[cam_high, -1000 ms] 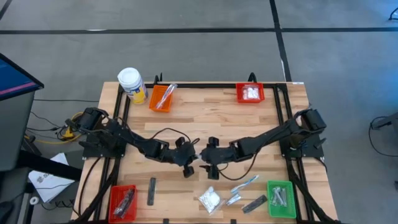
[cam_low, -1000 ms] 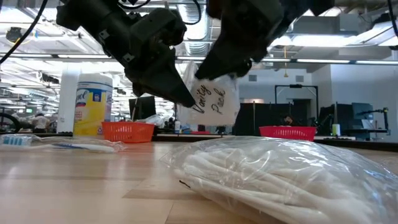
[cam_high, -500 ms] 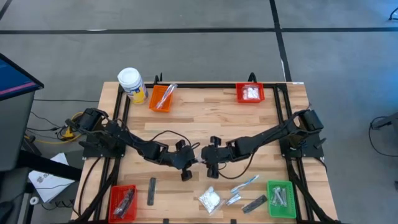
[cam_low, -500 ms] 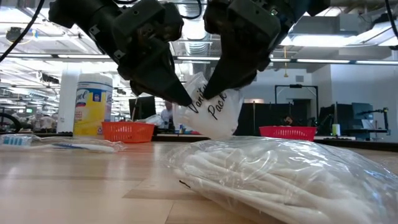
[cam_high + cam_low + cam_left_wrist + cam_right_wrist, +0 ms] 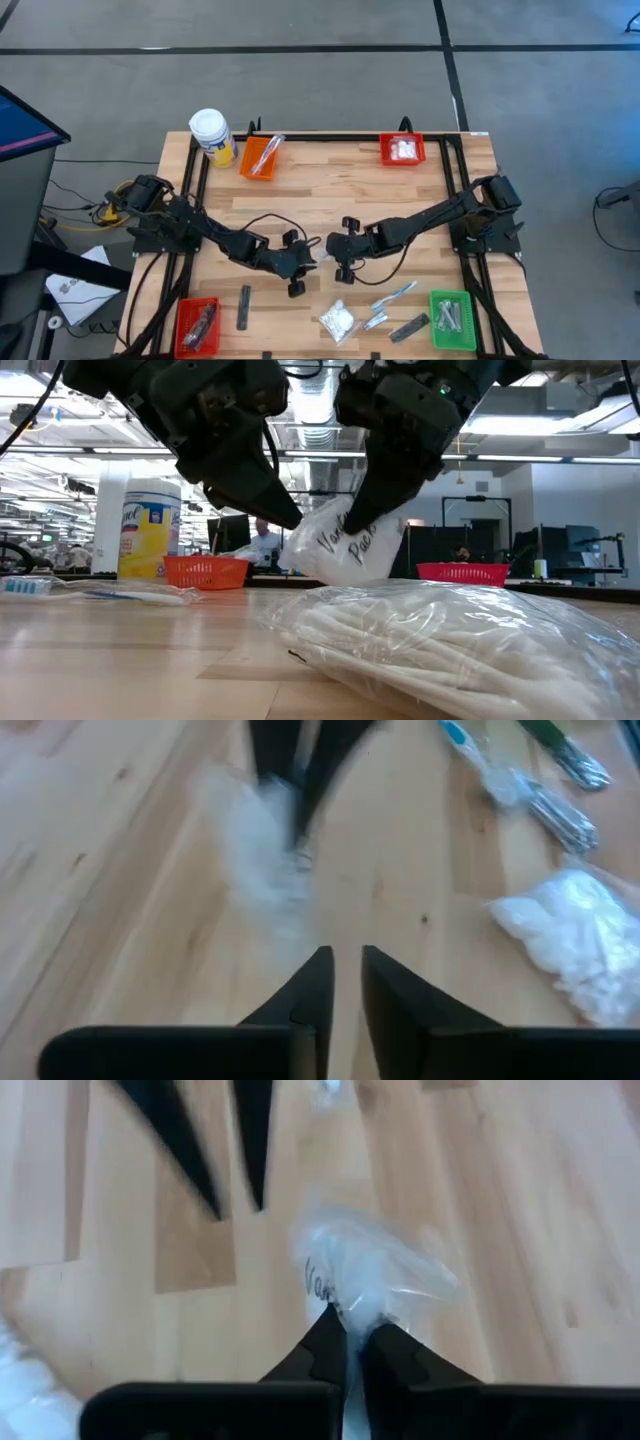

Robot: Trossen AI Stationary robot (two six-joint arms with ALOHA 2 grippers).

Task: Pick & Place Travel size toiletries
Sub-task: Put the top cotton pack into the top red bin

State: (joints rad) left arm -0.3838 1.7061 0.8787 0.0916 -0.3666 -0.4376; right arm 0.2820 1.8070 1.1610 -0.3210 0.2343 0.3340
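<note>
Near the middle of the worktop (image 5: 330, 200), slightly toward its front edge, the right end effector (image 5: 368, 518) is pinching a small white puffy packet (image 5: 350, 545) by one crimped corner, fingers pressed together on the film. Handwritten lettering is showing on the packet's face; I cannot read all of it. It is hanging just above the boards, sagging from the pinch.

Left end effector (image 5: 290, 518) is sitting just beside it, fingers slightly parted and holding nothing, the tips apart from the film.

Handling judgement: the packet is looking very light, soft and crinkly, with air and loose filling inside. The film is probably slippery, so a corner pinch may be creeping. A hold on the sealed edge seems best; squeezing the belly would likely just push the filling aside.

Toward the front edge, a larger clear bag of white sticks (image 5: 337, 320) is lying flat, a toothbrush (image 5: 393, 295) and a dark flat bar (image 5: 408, 327) are resting near it, and another dark bar (image 5: 244, 307) is lying toward the front left corner.
</note>
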